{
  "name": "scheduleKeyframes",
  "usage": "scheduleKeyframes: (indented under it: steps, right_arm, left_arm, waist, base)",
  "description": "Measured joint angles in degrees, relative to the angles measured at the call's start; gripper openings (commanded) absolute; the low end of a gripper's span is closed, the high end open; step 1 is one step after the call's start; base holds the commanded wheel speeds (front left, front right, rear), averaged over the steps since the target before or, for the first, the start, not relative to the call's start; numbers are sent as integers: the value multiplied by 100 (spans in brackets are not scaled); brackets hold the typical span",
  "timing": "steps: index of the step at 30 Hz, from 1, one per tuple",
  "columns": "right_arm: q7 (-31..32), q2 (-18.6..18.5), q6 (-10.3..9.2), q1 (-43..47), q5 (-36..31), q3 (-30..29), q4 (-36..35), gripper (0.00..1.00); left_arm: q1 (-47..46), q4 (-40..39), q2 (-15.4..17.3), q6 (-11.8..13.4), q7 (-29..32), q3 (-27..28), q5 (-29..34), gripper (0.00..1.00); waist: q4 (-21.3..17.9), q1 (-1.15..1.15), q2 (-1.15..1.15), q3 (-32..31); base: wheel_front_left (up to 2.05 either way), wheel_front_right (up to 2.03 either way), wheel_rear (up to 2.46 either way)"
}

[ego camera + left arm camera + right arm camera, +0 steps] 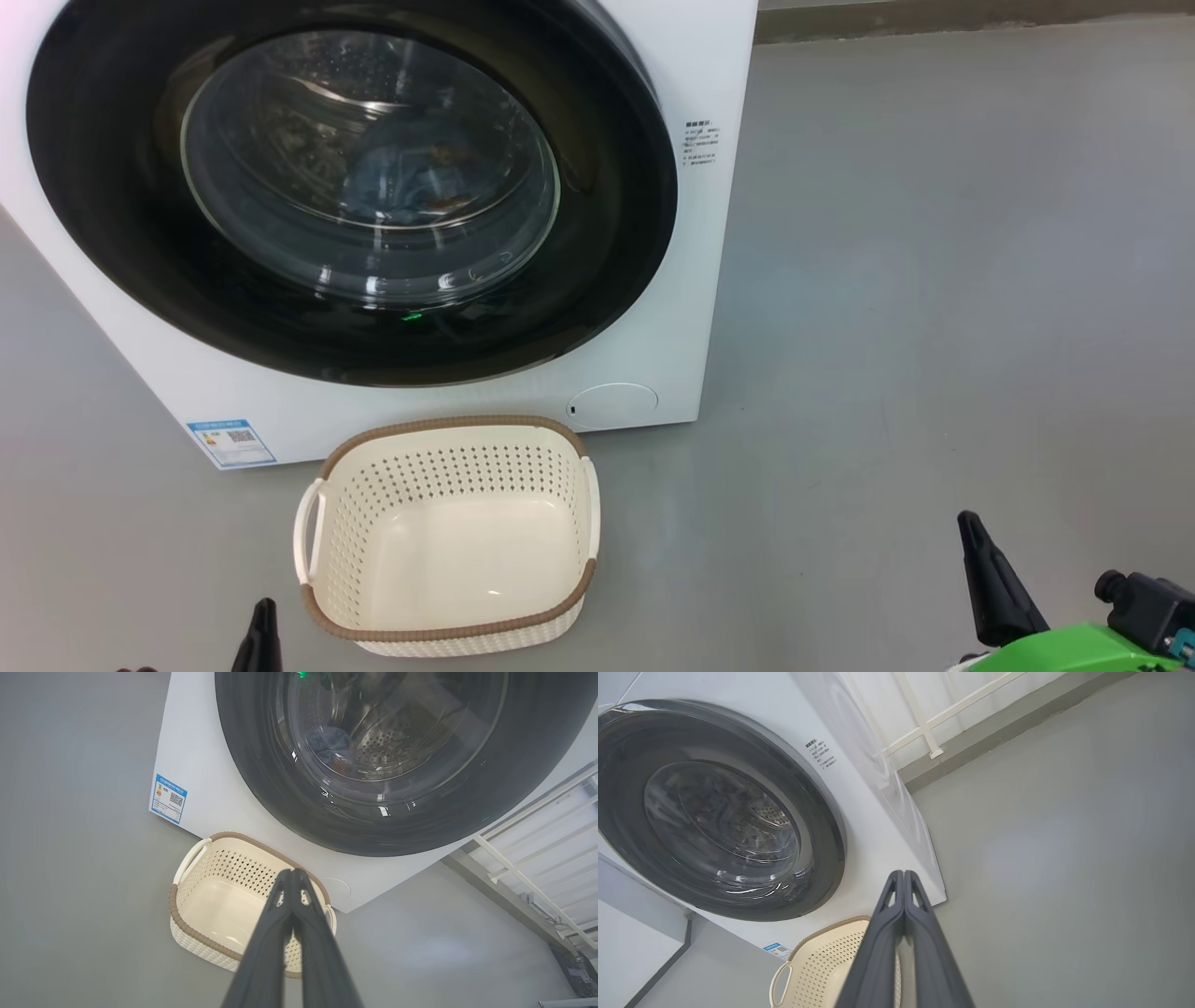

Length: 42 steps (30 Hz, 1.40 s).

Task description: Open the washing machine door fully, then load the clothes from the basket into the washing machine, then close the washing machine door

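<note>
**Head view.** Big white boxy washing machine [714, 280] on a smooth grey floor [934, 280]. Shut flush against its front: round glossy black washing machine door [112, 243] with a bulging clear glass window [373, 168]. Behind the glass, inside the perforated steel drum [327, 70]: crumpled light blue clothes [411, 182] with an orange patch. Low on the machine's front: small blue label [231, 442] and a round white flap [611, 406]. Just before the machine's foot, apart from it: cream perforated plastic basket [448, 422], a rounded rectangle with brown woven-look rim and two side handles, smooth bare bottom on show. Farther from the machine than the basket: left gripper [264, 611], dark fingers pressed together. Off past the machine's right corner: right gripper [971, 527], fingers likewise together, on a green wrist housing [1102, 649].

**Left wrist view.** Long dark fingers [275, 933] closed tip to tip, gripping nothing, across the basket's rim before the machine. Blue fabric low in the drum behind the door glass. White railing [528, 877] beside the machine.

**Right wrist view.** Fingers [887, 938] joined along their length, clamped on nothing, tips toward the machine's lower corner. Basket below the door.
</note>
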Motion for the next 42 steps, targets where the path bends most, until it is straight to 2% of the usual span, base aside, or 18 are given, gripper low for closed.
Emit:
scheduleKeyframes:
  steps: [42]
  right_arm:
    - [705, 65, -2, -308, 2747, -178, 148, 0]
  left_arm:
    - [-345, -8, 12, 1, 704, 105, -2515, 0]
  waist:
    - [-24, 0, 0, -49]
  base:
    - [0, 0, 0]
